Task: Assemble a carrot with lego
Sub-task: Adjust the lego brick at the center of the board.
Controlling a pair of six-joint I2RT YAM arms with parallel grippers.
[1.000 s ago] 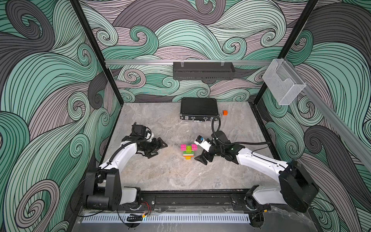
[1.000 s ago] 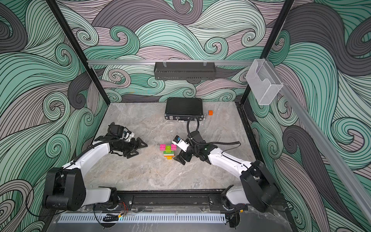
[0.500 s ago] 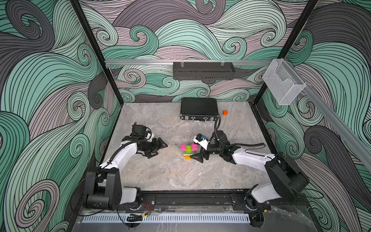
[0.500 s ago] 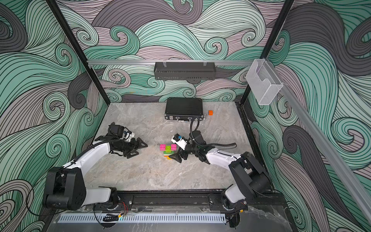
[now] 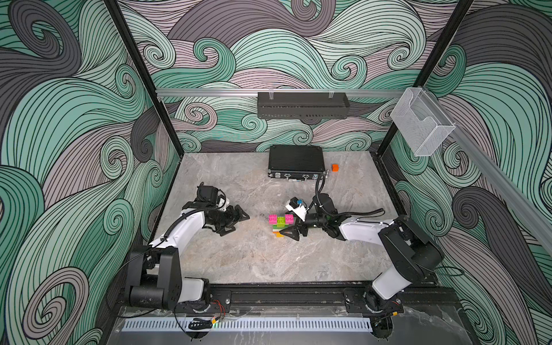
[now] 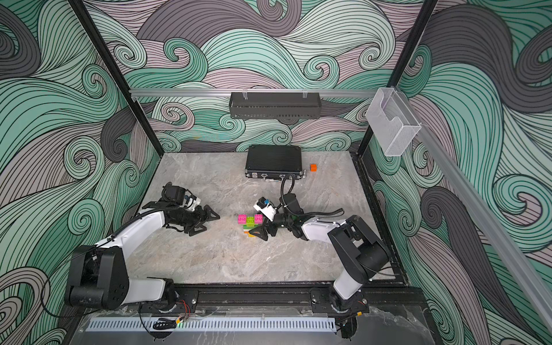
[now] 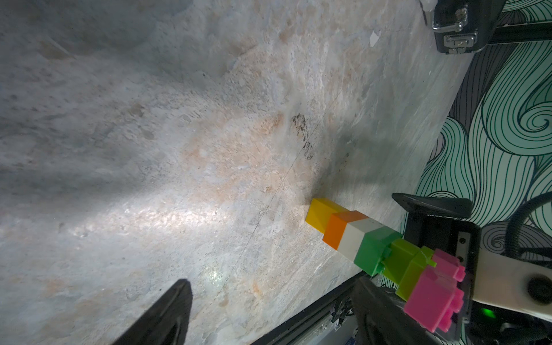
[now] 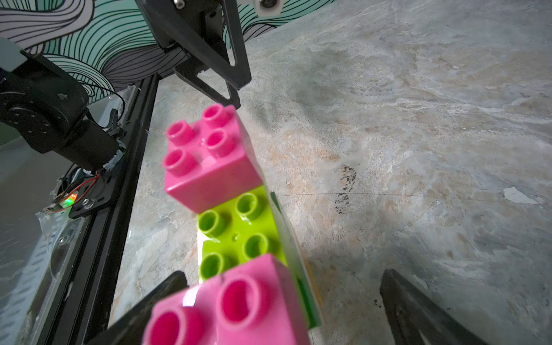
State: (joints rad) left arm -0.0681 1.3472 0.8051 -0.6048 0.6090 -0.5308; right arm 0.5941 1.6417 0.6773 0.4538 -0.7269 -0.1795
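The carrot (image 5: 280,222) of stacked yellow-to-pink plastic bricks stands tip-down on the grey marbled counter (image 5: 239,263), right claw (image 5: 289,234) spread beside it, seemingly leaving it free-standing, left claw (image 5: 240,223) spread well apart.

Cannot resolve tapering end of carrot (image 5: 280,221) in both top views; masked by right gripper (image 5: 288,226). Nearest pink brick (image 8: 230,307) blurred, cropped in right wrist view; black case (image 7: 466,24) cropped in left.
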